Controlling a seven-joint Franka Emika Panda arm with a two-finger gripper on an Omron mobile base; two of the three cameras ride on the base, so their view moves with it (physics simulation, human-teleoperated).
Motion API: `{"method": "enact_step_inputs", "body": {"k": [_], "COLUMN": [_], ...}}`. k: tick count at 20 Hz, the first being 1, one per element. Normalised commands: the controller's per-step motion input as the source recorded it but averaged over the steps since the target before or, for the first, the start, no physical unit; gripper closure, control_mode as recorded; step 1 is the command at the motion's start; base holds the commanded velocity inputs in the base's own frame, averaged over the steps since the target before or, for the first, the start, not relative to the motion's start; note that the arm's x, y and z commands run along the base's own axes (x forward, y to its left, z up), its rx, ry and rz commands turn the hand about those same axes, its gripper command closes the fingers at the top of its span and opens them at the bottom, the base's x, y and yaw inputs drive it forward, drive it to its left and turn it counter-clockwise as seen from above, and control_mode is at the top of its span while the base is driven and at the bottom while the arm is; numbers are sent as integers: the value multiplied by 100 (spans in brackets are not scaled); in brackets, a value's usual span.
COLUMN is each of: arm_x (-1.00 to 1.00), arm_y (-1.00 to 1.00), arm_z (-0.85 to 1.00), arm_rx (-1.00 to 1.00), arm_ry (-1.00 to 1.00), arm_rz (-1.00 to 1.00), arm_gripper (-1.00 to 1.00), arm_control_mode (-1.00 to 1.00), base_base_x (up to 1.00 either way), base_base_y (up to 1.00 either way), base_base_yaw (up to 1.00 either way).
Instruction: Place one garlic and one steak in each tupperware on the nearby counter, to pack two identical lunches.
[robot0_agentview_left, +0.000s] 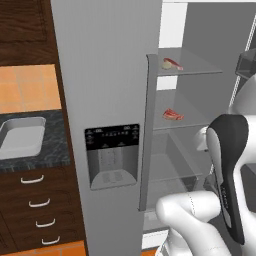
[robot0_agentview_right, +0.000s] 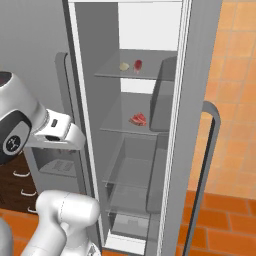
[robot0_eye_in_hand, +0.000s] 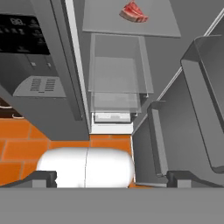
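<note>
Arm bent at elbow before open fridge (robot0_agentview_right: 150, 30), wrist angled downward. Jaws fully open, empty, tips (robot0_eye_in_hand: 43, 177) wide apart. 1 steak (robot0_eye_in_hand: 134, 12) on shelf ahead of jaws. Higher shelf: garlic (robot0_agentview_right: 124, 66) beside 2nd steak (robot0_agentview_right: 137, 64). Tupperware (robot0_agentview_left: 21, 137) on tabletop (robot0_agentview_left: 55, 147), well apart from jaws.
</note>
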Motion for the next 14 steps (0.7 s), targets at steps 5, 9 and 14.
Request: {"method": "enact_step_inputs", "body": {"k": [5,9,14], "arm_x": [10,17,9], "arm_y": [-6,-19,-35], "arm_z": [0,7,31], "arm_rx": [0,0,5], "arm_ry": [2,-1,-15], "arm_rz": [-7,-5,1], "arm_gripper": [-100,-100,-100], "arm_control_mode": [-100,-100,-100], "base_base_x": [0,0,0], "base_base_y": [0,0,0], "base_base_yaw": [0,0,0]}}
